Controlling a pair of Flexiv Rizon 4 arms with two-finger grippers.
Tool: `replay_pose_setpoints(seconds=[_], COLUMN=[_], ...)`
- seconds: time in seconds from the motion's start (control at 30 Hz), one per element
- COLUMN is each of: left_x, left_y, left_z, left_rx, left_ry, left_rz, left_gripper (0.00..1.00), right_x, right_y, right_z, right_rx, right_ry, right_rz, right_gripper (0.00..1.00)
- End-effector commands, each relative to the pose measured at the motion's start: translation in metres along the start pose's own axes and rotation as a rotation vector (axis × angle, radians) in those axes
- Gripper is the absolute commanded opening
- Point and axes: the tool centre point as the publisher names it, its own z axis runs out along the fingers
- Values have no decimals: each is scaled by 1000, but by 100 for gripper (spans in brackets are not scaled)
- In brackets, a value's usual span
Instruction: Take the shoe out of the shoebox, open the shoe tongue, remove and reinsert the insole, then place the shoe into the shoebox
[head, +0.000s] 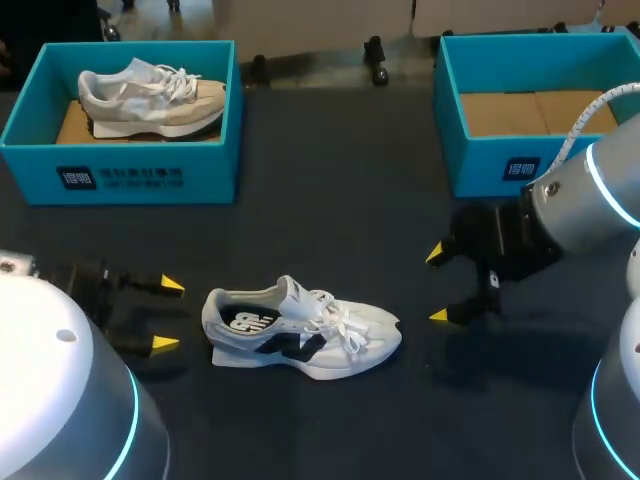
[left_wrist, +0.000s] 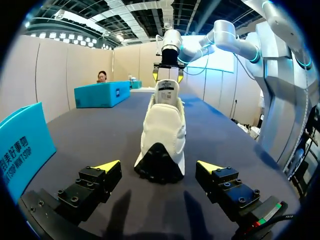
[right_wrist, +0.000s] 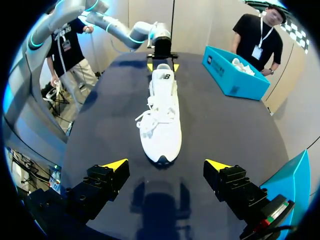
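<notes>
Sneakers: two, a white sneaker (head: 300, 335) on the table (head: 330, 220) near its middle and a beige sneaker (head: 150, 95) inside a box.
Shoeboxes: two, both teal, the left shoebox (head: 120, 175) at the table's far left corner and the right shoebox (head: 500, 165) at its far right corner.
Arms: two, the left arm (head: 60, 390) and the right arm (head: 590, 200).
Grippers: two, the left gripper (head: 168, 314) and the right gripper (head: 437, 285).
Yellow fingertips: four, two to each gripper.
</notes>
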Motion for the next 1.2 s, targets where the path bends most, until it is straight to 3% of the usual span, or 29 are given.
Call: replay_pose_setpoints(seconds=[0.03,0.6,1.2], left_x=[-1,11,17], left_y=[0,-1,1], left_z=[15,57,87], left_rx=[3,5,9], left_ry=[-5,20,12], left_rz=[-4,26,48], left_gripper=[100,100,100], right_x=[2,2,2], right_y=[-1,-1,-1], right_z=[0,0,0], right_rx=[-1,-1,-1], right_ry=[-3,-3,-3], right_rz=[-1,-1,-1], right_gripper=[100,100,100])
